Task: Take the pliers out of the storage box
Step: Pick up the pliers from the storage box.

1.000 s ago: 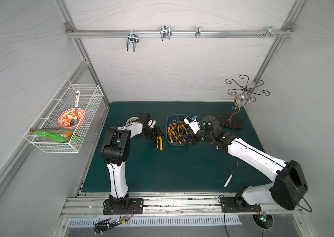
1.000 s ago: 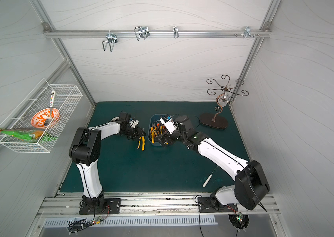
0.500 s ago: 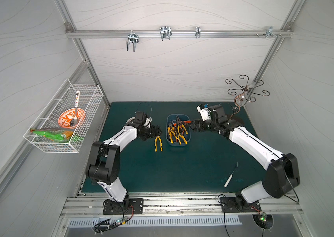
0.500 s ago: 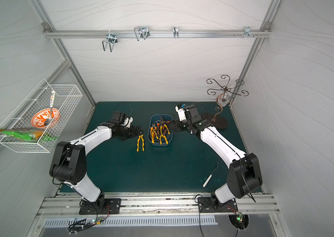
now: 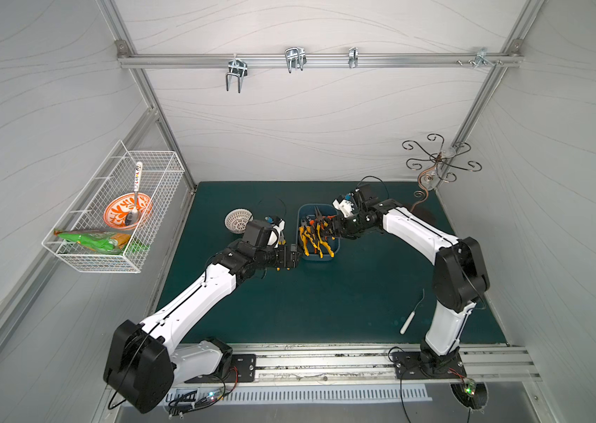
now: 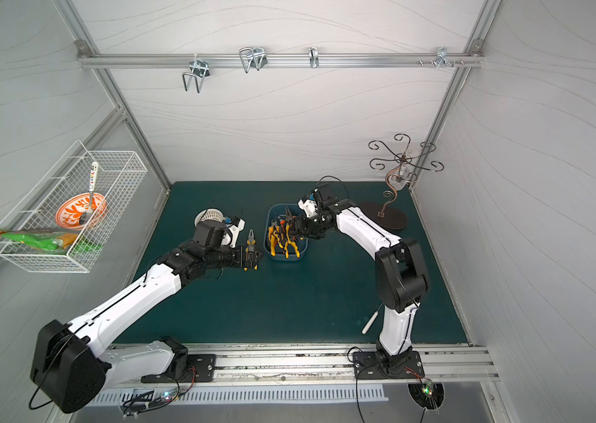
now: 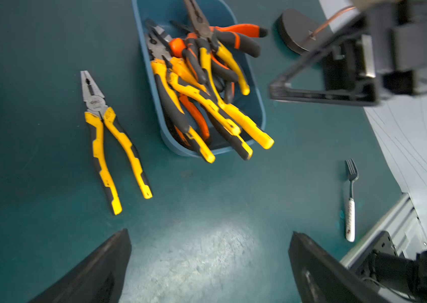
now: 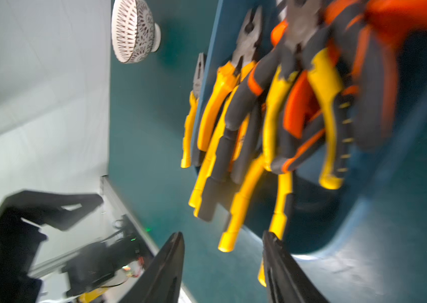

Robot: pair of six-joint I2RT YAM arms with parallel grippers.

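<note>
Fork (image 7: 350, 217) is nearest the rail, not ours, ignore. Next is the left gripper (image 7: 208, 233), hanging over bare mat (image 7: 49, 236), jaws spread as wide as they go, empty. Beyond it the loose pliers (image 7: 107, 136) lie flat on the mat just beside the storage box (image 5: 316, 259), yellow handles toward the rail, not touching the tub.

So one pair is out and everything else is left. The piled pliers (image 7: 201, 86) sit tangled in the box, handle ends sticking over the near rim (too knotted to count from here). Right gripper (image 8: 222, 236) is over that heap, jaws roughly half apart with yellow handle ends between them, nothing visibly pinched. Its wrist view is smeared, so I'd call it reaching, not holding. My read: early in the job, second pick starting. White perforated bowl (image 5: 238, 221) sits at the far side.

Versus half a second back: right arm was off to the right side of the box, now it's over it. Left arm has backed off toward the rail from the loose pliers, which haven't shifted.
</note>
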